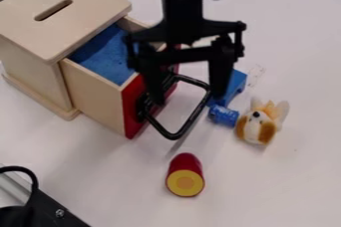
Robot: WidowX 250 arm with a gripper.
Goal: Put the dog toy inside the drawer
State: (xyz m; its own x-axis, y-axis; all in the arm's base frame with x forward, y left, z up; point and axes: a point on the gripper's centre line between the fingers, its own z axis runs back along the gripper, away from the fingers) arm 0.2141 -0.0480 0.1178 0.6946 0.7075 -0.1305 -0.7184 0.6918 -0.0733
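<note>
So the dog (pixel 257 127) is lying on the table (pixel 266 186), out past the drawer (pixel 95 97) and right beside the small blue toy (pixel 224 115). Looks like plush to me, so I'd bet it's super light and squishy, nothing you could really break. Fuzzy stuff usually grips well too, so slipping shouldn't be a big worry once the pads bite in.

The gripper (pixel 188 94) is empty, fingers spread wide, hanging around the handle (pixel 174 135) on the drawer's red front. Drawer's out far enough that you can see the blue lining inside, so imo next up is going over for the dog. Lift clear of that handle first though, snagging it could shove the drawer around.

For the grab, I'd go straight down and pinch across the head, around the brown patches where it seems fattest. Wouldn't trust the ears or the orange fluff up top, those look floppy and could fold or just let it dangle. Soft body means it'll squash before it holds, so close a good bit. Only catch is the blue toy: a finger could land on it or scoop it up too.
</note>
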